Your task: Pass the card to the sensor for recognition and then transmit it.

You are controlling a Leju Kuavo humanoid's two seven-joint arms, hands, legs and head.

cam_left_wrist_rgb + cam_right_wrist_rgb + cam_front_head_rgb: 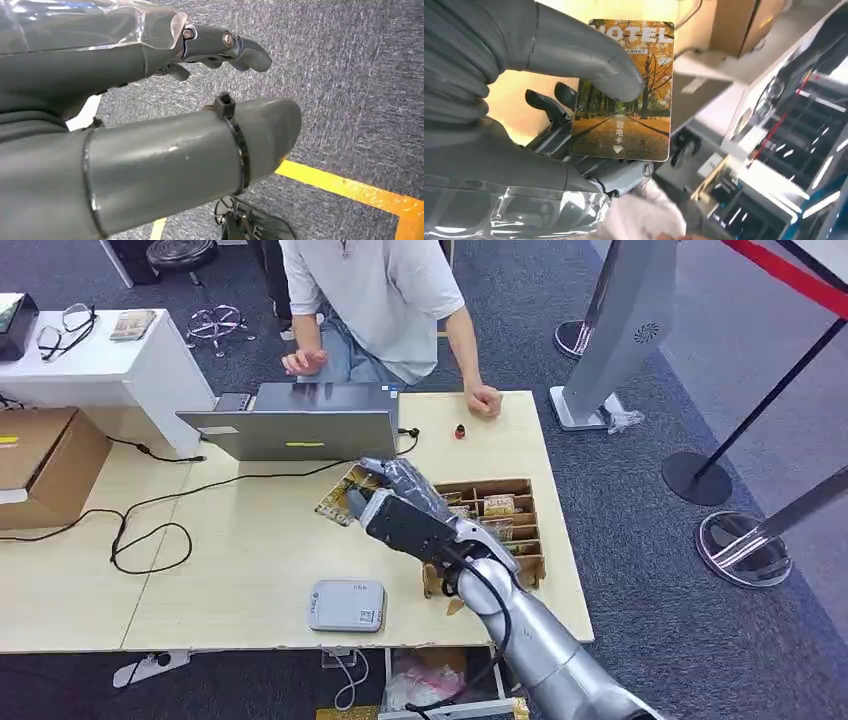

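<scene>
Above the worktop, right hand holds the card just left of the compartmented cardboard box. Thumb on the card's face, fingers clamped behind it. Card: glossy, rounded corners, autumn tree avenue in orange and yellow, "HOTEL" along one edge, pale characters and a small arrow near the other. Grey sensor lies flat near the front edge, well apart from the card. Left hand hangs over carpet, fingers loosely curled, holding nothing.
</scene>
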